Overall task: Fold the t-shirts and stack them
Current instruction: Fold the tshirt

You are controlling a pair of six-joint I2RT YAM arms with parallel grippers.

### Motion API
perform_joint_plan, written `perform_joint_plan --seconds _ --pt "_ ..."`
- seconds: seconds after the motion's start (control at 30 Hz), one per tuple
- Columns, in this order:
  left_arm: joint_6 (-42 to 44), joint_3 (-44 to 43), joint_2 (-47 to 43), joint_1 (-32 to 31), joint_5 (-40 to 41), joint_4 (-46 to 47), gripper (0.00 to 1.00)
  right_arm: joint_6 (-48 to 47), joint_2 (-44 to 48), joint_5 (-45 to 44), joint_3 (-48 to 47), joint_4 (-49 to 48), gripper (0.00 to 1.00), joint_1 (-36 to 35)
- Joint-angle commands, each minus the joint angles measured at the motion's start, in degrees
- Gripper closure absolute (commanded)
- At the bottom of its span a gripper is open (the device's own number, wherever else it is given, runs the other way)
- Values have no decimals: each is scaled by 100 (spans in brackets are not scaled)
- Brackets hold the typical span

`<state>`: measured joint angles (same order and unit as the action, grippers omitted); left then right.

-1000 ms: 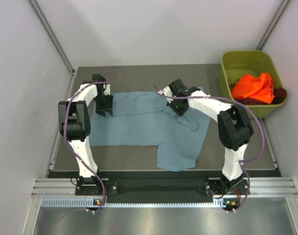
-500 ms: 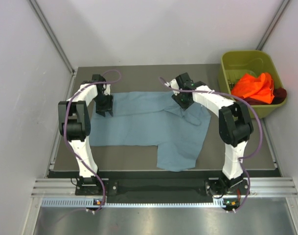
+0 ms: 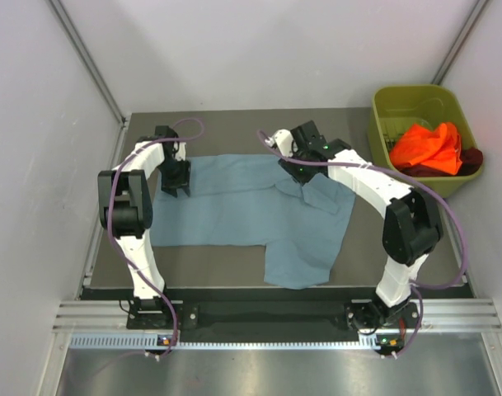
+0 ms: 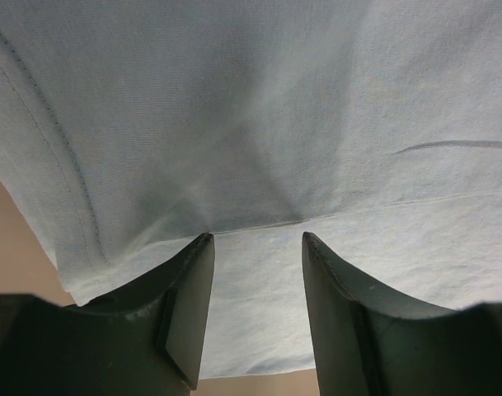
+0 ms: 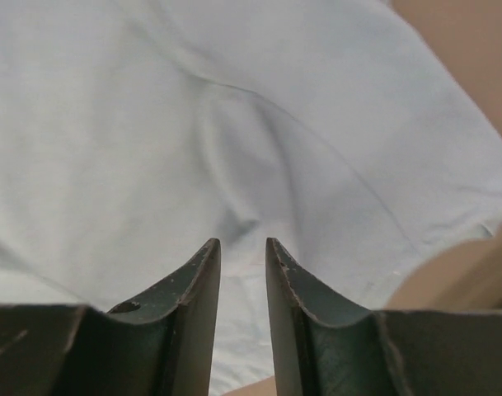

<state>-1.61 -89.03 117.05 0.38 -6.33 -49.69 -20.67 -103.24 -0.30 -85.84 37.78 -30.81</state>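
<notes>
The left arm (image 3: 143,247) and right arm (image 3: 362,177) have white rounded shells between bulky black joints. A purple cable (image 3: 189,122) loops along each, down to black bases on the metal rail (image 3: 94,315). The left gripper (image 4: 255,239) and right gripper (image 5: 242,243) have dark matte fingers, curved and tapering.

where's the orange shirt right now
In the top view, the orange t-shirt lies bunched inside the olive-green bin at the table's far right corner, on top of the maroon t-shirt.
</notes>
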Motion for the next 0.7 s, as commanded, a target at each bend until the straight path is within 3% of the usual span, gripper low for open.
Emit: perform_joint_plan --seconds 0.0,0.2,0.67 --pt "-24 9 -271 32 44 30 48 -104 208 758 217 62 71 -267" --pt "-6 44 -359 32 105 12 48 -7 -38 961 402 107 72 -321" --pt "20 167 -429 32 228 39 48 -78 -732 408 68 115 74 136"
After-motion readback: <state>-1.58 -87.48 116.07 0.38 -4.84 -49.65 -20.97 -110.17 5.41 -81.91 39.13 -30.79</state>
